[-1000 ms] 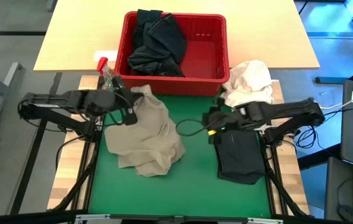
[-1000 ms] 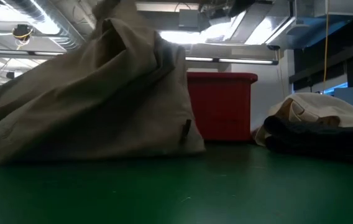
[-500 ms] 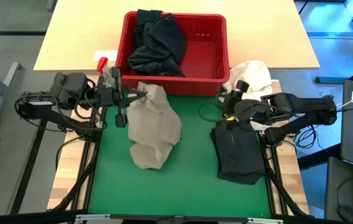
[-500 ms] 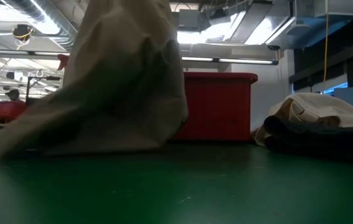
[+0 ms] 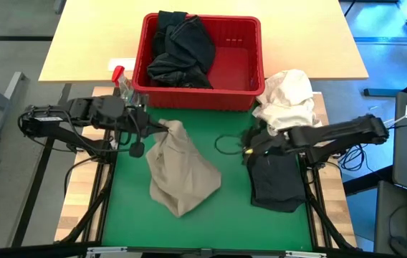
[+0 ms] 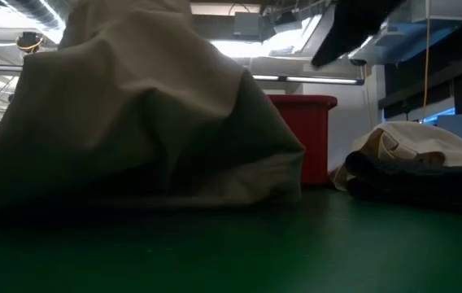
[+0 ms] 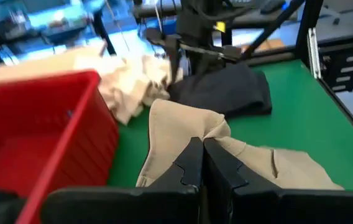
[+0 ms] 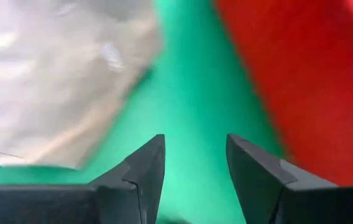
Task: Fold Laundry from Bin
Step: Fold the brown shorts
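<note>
High view: the left gripper (image 5: 162,127), closed on a pinch of the khaki garment (image 5: 182,172), lifts its top corner off the green mat (image 5: 225,208), leaving the rest in a crumpled heap just in front of the red bin (image 5: 254,57). Dark laundry (image 5: 178,50) fills the bin's left half. The right gripper (image 5: 248,149) hovers over the mat between the khaki piece and a folded dark garment (image 5: 275,179), holding nothing; a white cloth bundle (image 5: 286,97) lies beside it.

Low view: the khaki garment (image 6: 141,122) rises in a soft tent, its hem dragging on the mat, bin (image 6: 304,138) behind.

Left wrist view: the fingers (image 7: 192,165) are clamped tight on a fold of khaki fabric (image 7: 183,127).

Right wrist view: the right gripper (image 8: 195,165) stands partly open and empty above bare mat, khaki cloth (image 8: 58,74) to one side, the bin's wall (image 8: 301,74) to the other.

Light and limp, the garment will likely sag and bunch wherever unsupported; a second hold on a free corner or the hem edge would seem best for spreading it flat.
</note>
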Robot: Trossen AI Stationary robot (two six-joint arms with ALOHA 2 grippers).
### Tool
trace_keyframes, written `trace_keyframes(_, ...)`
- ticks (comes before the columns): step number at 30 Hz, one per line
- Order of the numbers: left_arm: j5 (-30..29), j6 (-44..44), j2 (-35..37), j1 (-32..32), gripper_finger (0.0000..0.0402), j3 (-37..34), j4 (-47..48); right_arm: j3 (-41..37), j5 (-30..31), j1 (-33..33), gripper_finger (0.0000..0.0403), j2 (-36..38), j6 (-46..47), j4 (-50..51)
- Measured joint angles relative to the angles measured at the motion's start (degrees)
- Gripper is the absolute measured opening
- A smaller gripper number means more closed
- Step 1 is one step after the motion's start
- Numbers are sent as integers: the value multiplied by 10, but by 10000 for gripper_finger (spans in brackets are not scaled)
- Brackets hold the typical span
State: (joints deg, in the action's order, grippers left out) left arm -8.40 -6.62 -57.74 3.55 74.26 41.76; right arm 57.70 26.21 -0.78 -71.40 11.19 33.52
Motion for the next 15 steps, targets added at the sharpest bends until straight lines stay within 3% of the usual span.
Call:
trace_keyframes(5, 0, 5, 0, 0, 0, 0, 6, -106, -13, 0, 173, -43, 88, -187)
trace_keyframes(8, 0, 5, 0, 0, 0, 0, 6, -113, -4, -4, 177, -77, 153, -207)
trace_keyframes(15, 0, 5, -5, 0, 0, 0, 7, -113, -41, -5, 180, -125, 206, -220)
